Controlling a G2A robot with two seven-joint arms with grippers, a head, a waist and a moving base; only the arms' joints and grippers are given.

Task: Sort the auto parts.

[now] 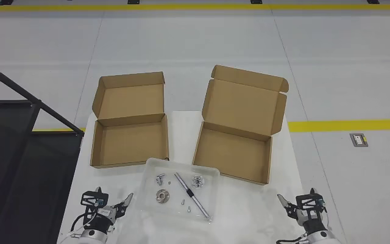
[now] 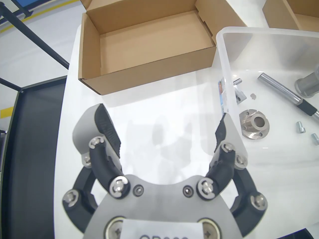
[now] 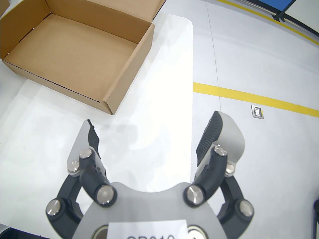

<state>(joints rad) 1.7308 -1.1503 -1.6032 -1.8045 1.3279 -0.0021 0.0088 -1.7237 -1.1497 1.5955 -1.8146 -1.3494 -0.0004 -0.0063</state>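
1. A metal rod (image 1: 191, 194), a flanged hub (image 1: 162, 196) and small bolts (image 2: 300, 127) lie in a clear tray (image 1: 209, 186) at the near middle of the desk (image 1: 181, 131).
2. Two open cardboard boxes sit just beyond it, one left (image 1: 129, 143) and one right (image 1: 231, 152).
3. The left claw (image 2: 162, 113) hangs open just left of the tray. The right claw (image 3: 152, 118) is open over the desk's near right edge.

Metal parts (image 1: 162, 196) loose in clear tray (image 1: 183, 165)

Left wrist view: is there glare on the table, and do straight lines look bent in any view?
Left wrist view: the table is glossy and mirrors faintly; the metal rod glints. Right wrist view: a bright glare band runs along the table's edge, and the far yellow floor line bows. Top view: even light, lines straight.
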